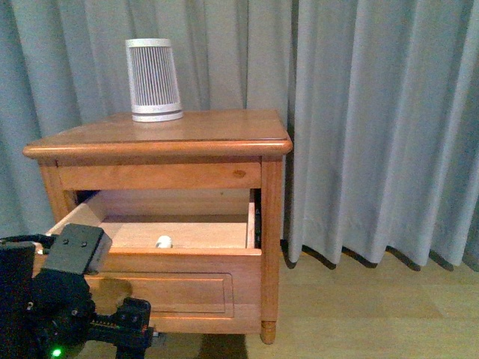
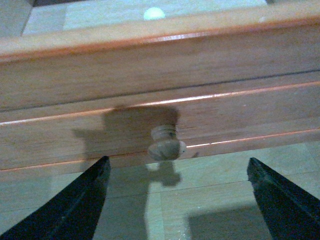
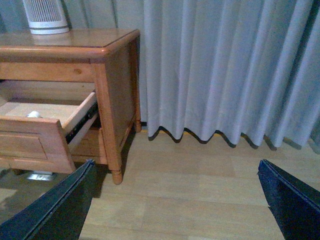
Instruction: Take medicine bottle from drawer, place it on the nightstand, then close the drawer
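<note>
The nightstand (image 1: pixel 187 134) stands before me with its drawer (image 1: pixel 179 288) pulled out. The small white medicine bottle (image 1: pixel 163 241) stands on the drawer's pale floor, near the front wall. In the left wrist view my left gripper (image 2: pixel 177 160) is open and empty, just in front of and below the drawer's round knob (image 2: pixel 166 145), apart from it; the bottle (image 2: pixel 153 13) shows beyond the drawer front (image 2: pixel 160 65). My right gripper (image 3: pixel 176 162) is open and empty over the floor, to the right of the nightstand (image 3: pixel 65 42); from there the drawer (image 3: pixel 30 142) and bottle (image 3: pixel 34 114) show.
A tall white ribbed device (image 1: pixel 153 80) stands on the nightstand's top at the back left. Grey curtains (image 1: pixel 374 127) hang behind and to the right. Pale wood floor (image 1: pixel 359 314) lies to the right. My left arm (image 1: pixel 67 299) fills the lower left corner.
</note>
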Available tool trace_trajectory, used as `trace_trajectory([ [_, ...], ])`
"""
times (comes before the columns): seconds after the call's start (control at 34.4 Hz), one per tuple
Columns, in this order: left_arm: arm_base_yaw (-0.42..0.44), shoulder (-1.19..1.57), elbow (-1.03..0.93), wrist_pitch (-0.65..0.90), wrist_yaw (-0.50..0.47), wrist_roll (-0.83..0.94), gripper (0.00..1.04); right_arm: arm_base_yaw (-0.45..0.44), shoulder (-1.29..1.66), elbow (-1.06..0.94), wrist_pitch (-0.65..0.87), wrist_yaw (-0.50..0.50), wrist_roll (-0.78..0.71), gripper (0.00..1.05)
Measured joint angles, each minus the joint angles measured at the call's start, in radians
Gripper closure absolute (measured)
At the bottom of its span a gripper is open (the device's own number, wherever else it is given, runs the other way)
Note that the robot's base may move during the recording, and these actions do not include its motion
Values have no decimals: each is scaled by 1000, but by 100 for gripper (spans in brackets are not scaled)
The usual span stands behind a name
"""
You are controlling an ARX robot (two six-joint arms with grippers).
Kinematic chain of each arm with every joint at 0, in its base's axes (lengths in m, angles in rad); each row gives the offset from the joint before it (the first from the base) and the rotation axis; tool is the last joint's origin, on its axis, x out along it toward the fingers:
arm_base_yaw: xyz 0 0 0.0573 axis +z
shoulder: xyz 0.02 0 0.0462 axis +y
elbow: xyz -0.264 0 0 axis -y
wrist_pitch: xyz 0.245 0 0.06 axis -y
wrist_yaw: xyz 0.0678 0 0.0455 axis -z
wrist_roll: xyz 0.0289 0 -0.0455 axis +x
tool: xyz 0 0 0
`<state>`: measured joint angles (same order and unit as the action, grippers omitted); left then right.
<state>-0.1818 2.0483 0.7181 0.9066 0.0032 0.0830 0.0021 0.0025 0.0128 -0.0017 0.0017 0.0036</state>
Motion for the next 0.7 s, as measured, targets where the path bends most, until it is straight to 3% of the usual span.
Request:
trace_trajectory([
  [0.06,7,-83,-32,-35,-2,0,6,0,0,0,0,0,0,7],
  [0.41,10,-971,-226,-479,13,-85,7,0,0,0,0,0,0,7],
  [0.7,8,-1609,-412,-911,-55,-120,7,0,0,0,0,0,0,7],
])
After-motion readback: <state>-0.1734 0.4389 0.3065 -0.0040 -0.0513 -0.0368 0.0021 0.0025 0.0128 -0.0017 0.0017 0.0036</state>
